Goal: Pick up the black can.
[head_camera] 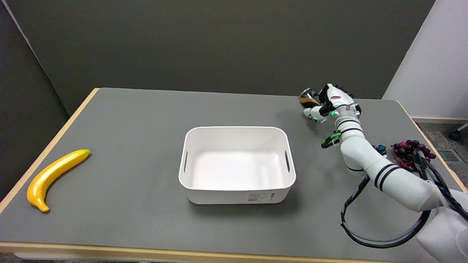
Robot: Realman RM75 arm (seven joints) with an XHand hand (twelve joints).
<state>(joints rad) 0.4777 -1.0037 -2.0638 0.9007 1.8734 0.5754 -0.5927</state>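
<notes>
Right hand, fingers wrapped around the black can, holding it tilted over the table's far right, beyond the white bin. The can appears clear of the surface; the pickup seems essentially complete.

A rectangular table with a matte dark grey top is seen from above its near side; the top is edged by a pale wooden band along the left, right and near sides. Behind the table a flat dark grey-brown back wall is set, and a second dark panel is angled in at the left. At the upper right a plain white wall with a light skirting board is shown. Below it a strip of grey carpeted floor is visible, with a slatted vent set into it. The scene is lit evenly, and soft shadows are cast on the tabletop.
</notes>
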